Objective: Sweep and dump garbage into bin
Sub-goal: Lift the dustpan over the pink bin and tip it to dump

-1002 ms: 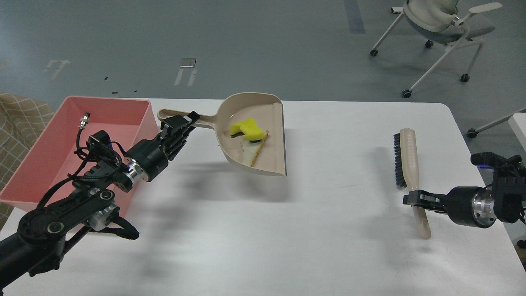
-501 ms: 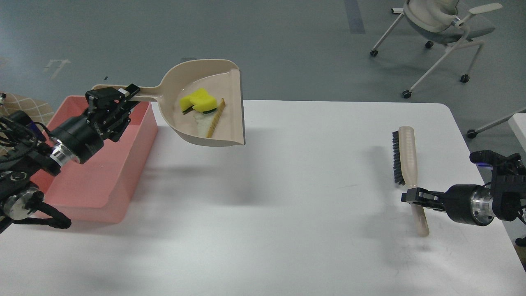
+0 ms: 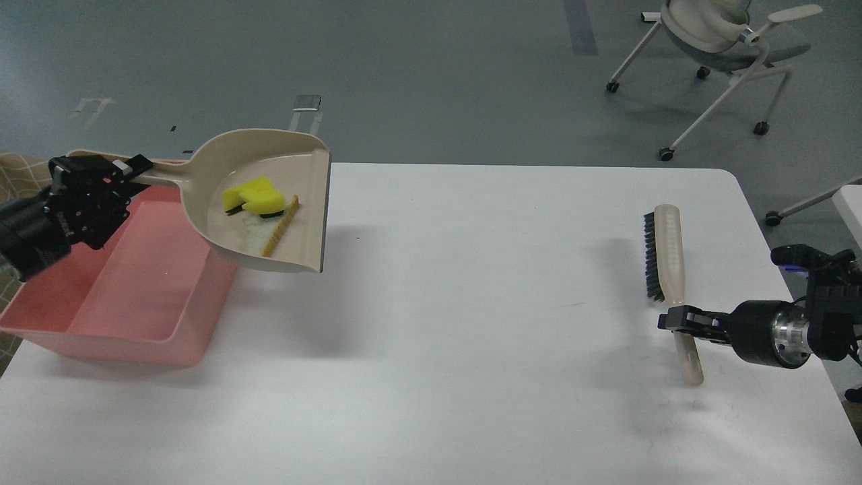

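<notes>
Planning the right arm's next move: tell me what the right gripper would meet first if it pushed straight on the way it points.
The right gripper points left and is shut on the beige long-handled brush. Beyond the handle, only bare white table lies in its line, and it is held close to the table top.

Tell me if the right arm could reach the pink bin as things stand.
Probably not: the right gripper holds the brush at the table's far right, while the bin sits at the far left edge.

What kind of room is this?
Probably a lab or office workspace: a plain white table, a bare grey floor with tape marks, and a wheeled office chair.
</notes>
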`<state>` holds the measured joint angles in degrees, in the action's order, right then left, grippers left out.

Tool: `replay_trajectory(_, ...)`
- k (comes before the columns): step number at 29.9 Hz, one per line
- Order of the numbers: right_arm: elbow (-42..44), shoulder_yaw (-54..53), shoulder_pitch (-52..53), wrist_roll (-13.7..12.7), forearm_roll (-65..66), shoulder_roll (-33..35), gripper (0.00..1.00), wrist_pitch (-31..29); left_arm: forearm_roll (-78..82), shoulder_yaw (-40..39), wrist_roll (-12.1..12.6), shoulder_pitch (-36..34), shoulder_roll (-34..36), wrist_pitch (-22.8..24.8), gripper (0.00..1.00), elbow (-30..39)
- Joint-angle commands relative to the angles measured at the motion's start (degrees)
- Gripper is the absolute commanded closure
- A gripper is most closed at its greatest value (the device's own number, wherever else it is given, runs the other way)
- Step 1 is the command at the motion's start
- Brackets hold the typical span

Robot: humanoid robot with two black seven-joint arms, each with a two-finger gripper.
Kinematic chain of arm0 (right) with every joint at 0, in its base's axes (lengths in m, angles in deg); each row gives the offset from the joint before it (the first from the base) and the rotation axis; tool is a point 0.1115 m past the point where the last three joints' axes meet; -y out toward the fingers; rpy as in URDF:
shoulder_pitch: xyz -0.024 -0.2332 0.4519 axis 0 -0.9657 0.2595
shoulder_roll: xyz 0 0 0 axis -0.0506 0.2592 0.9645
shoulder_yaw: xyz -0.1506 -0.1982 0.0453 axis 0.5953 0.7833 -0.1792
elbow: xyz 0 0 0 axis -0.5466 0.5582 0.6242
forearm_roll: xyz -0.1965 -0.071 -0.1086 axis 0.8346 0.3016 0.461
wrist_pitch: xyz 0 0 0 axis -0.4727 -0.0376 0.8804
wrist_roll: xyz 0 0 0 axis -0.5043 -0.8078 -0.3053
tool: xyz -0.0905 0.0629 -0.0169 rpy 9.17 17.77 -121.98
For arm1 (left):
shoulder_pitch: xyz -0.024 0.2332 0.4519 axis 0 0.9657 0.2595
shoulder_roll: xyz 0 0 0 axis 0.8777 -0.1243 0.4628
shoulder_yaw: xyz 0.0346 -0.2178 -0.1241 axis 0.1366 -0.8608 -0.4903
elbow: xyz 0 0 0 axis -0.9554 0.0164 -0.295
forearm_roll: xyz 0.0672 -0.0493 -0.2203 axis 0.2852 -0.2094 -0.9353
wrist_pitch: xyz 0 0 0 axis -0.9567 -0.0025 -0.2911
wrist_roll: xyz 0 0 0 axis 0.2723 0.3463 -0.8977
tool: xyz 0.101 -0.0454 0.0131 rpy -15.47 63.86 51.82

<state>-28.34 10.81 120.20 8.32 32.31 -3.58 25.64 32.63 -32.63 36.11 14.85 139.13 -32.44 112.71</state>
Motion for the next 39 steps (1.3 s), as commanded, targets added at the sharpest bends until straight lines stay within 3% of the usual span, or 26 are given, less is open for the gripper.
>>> replay_trajectory(1,0.1,-0.1,0.0,0.0,0.0,0.1,1.00,0.0,-2.0,0.0,0.0,0.0,-0.1,2.8,0.77,-5.9)
replay_trajectory(4,0.0,-0.1,0.0,-0.1,0.0,0.0,1.00,0.0,-3.3,-0.3,0.0,-0.1,-0.3,2.8,0.77,-10.6)
replay_trajectory(15,0.2,-0.1,0.4,0.0,0.1,0.0,1.00,0.0,-2.0,-2.3,0.0,0.2,0.1,2.8,0.78,-17.3)
replay_trajectory(27,0.3,0.0,0.3,0.0,0.1,0.0,1.00,0.0,2.7,-1.9,0.0,-0.1,0.7,2.8,0.78,-19.7)
replay_trajectory(39,0.4,-0.1,0.6,-0.1,0.1,-1.1,1.00,0.0,9.1,-1.7,0.0,-0.7,6.4,2.8,0.78,-19.6)
